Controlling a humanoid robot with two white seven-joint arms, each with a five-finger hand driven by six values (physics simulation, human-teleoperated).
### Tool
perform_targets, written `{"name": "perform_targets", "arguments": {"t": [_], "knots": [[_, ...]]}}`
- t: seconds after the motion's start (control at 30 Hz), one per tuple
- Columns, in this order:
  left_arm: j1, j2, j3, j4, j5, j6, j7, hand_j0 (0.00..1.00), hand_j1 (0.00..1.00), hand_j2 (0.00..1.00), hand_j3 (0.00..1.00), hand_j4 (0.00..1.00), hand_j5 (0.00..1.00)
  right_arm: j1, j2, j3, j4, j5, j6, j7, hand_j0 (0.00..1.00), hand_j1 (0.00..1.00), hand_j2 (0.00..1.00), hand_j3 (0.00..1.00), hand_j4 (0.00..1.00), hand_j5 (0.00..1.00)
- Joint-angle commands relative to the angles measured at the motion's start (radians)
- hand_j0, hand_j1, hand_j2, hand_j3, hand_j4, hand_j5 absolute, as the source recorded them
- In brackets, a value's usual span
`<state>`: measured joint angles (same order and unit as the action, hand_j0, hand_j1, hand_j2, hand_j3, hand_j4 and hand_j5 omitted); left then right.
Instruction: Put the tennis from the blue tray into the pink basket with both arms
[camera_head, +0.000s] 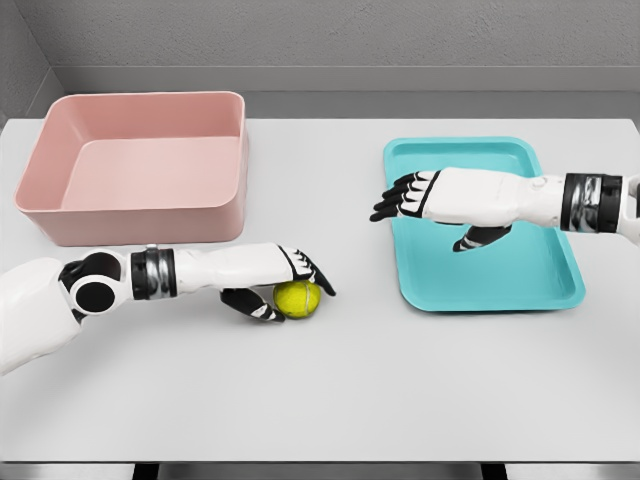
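A white desk (330, 390) is seen from above and in front, with two white robot arms reaching in from either side. The tennis ball (298, 299), yellow-green, lies on the bare desk, well apart from the blue tray (560, 290) and just in front of the pink basket (140, 215). The left robot hand (285, 285) is laid over the ball: dark fingers are draped across its top and right side, and the thumb is tucked against its lower left. A grasp appears to be forming or just made; whether the ball is firmly clamped cannot be told. The right robot hand (430, 205) is held above the left part of the tray, fingers spread and relaxed, nothing gripped.

The step in hand is judged to be the pickup by the left arm, the tray having been emptied. Next, the ball would need to be lifted high enough to pass the basket's near wall, carried back and to the left, and released over the open interior. That near wall is the only obstacle between ball and goal. No other objects are seen on the desk.
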<state>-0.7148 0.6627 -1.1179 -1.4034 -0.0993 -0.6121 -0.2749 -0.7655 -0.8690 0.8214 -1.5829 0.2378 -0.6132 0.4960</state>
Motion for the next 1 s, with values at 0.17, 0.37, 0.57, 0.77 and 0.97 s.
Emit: {"name": "perform_targets", "arguments": {"t": [0.17, 0.37, 0.57, 0.77, 0.97], "knots": [[0.0, 0.0, -0.002, 0.0, 0.004, 0.001, -0.001, 0.66, 0.66, 0.66, 0.66, 0.66, 0.66, 0.002, 0.002, -0.001, 0.0, -0.006, 0.002, 0.0, 1.0, 1.0, 1.0, 1.0, 1.0, 1.0], [0.0, -0.006, -0.022, 0.011, 0.0, 0.001, -0.001, 0.57, 0.57, 0.57, 0.57, 0.57, 0.57, 0.002, 0.002, -0.001, 0.0, -0.006, 0.002, 0.0, 1.0, 1.0, 1.0, 1.0, 1.0, 1.0], [-0.015, -0.005, -0.007, 0.007, 0.003, 0.001, 0.003, 0.56, 0.56, 0.56, 0.56, 0.56, 0.56, 0.0, 0.002, -0.001, 0.0, -0.006, 0.002, 0.0, 1.0, 1.0, 1.0, 1.0, 1.0, 1.0], [-0.052, -0.002, -0.003, 0.0, 0.01, 0.001, 0.008, 0.54, 0.54, 0.54, 0.54, 0.54, 0.54, 0.0, 0.002, -0.001, 0.0, -0.006, 0.002, 0.0, 1.0, 1.0, 1.0, 1.0, 1.0, 1.0], [-0.067, 0.006, 0.016, -0.002, 0.01, 0.001, 0.008, 0.54, 0.54, 0.54, 0.54, 0.54, 0.54, 0.0, 0.002, -0.001, 0.0, -0.006, 0.002, 0.0, 1.0, 1.0, 1.0, 1.0, 1.0, 1.0]]}}
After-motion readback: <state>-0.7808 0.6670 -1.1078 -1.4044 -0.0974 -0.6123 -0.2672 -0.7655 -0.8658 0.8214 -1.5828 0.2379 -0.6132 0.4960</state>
